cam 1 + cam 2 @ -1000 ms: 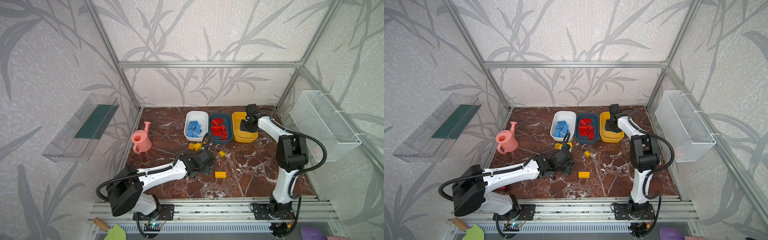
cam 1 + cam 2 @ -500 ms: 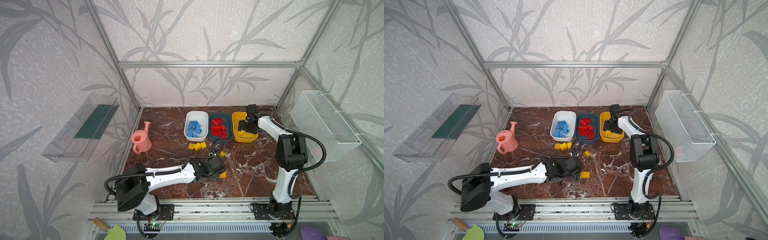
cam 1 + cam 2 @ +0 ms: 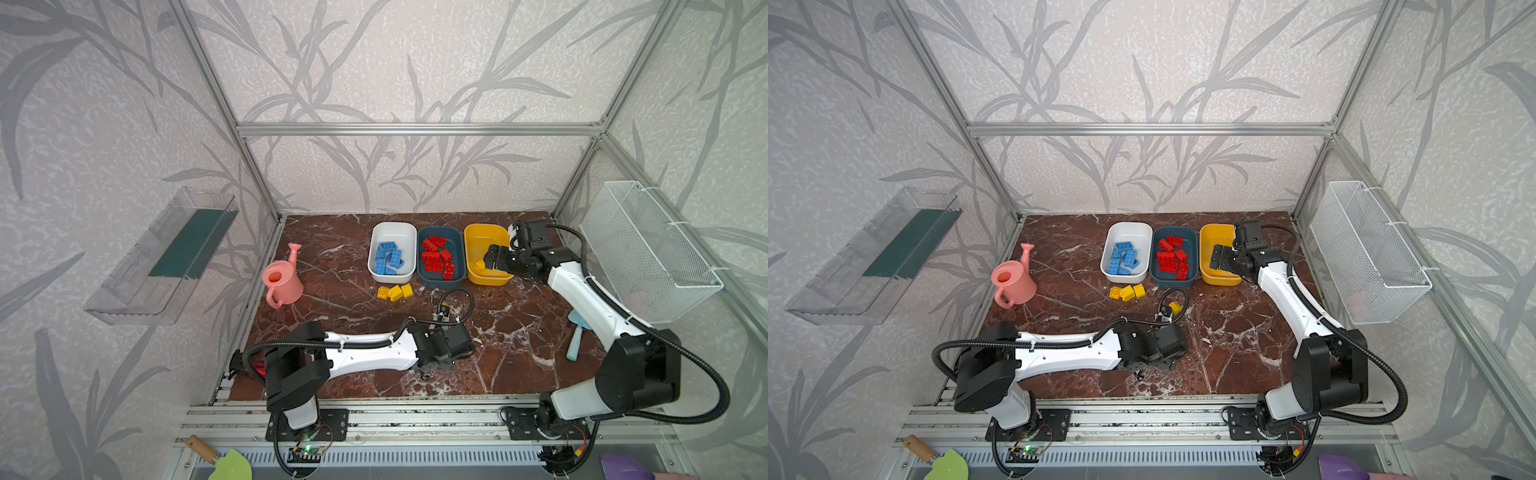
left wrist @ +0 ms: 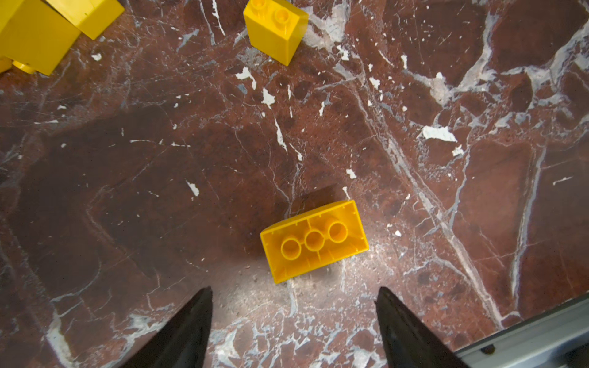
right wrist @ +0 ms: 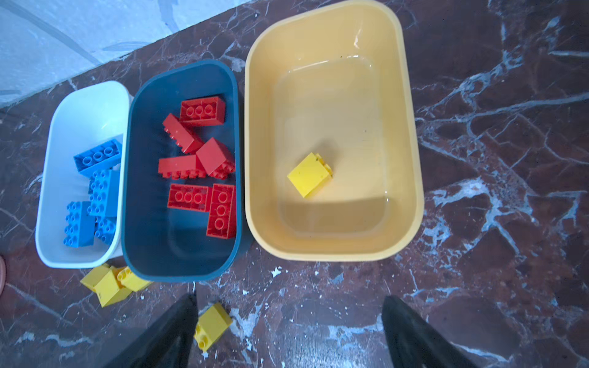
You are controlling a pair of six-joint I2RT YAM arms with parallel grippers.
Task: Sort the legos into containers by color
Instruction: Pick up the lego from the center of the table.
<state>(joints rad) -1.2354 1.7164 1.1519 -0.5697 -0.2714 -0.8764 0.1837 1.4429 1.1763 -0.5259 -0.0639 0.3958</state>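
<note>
Targeting flipped brick: left claw open, empty, near it; square jaws to long sides, then drop; right claw open, empty.

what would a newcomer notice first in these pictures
Three tubs in a row at the back of the marble table: white tub holding blue bricks, dark teal tub holding red bricks, yellow tub with one yellow brick. Nearer the front, the open left gripper hangs by an upside-down yellow brick.
</note>
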